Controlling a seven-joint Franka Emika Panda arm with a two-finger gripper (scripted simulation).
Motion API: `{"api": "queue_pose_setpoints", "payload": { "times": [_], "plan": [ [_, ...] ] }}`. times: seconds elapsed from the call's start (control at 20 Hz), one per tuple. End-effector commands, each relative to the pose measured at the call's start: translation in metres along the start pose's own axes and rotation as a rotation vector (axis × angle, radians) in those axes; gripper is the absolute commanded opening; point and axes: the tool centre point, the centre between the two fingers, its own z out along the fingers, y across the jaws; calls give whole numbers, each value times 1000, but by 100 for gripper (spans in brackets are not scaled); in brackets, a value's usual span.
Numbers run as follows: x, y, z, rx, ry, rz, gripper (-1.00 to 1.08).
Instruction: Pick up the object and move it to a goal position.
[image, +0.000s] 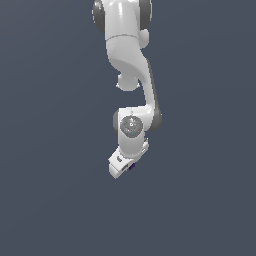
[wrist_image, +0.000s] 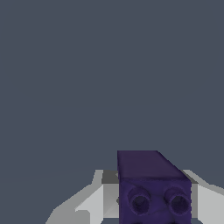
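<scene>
In the exterior view we see the white Franka arm hanging down the middle of the frame, its white gripper (image: 121, 167) tilted toward seven o'clock over a plain grey-blue ground. A sliver of the tiny dark purple cube (image: 132, 166) peeps out at the gripper's four o'clock edge — most of it is hidden behind the hand. No goal marker shows here, so we cannot say how far the carry has to go.

In the wrist view the dark purple cube (wrist_image: 153, 188) fills the space between the two pale fingers (wrist_image: 89, 203), which sit close on either side of it; we judge the gripper closed on the cube (actual contact at the pads is cut off by the frame edge, so the grasp depth is unclear).

The risks, as we judge them:
- The cube looks seated squarely between the fingers, but a fast swing could twist it loose.
- The tilted wrist means a shallow grip might let it slide out.
- With nothing marking the goal, releasing early would drop it short.
</scene>
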Motion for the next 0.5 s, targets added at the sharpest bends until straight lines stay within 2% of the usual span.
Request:
{"api": "queue_pose_setpoints", "payload": {
  "times": [0.0,0.45],
  "plan": [
    [-11,0,-3,-1,0,1,-100],
    [-74,-1,-21,-1,0,1,-100]
  ]
}}
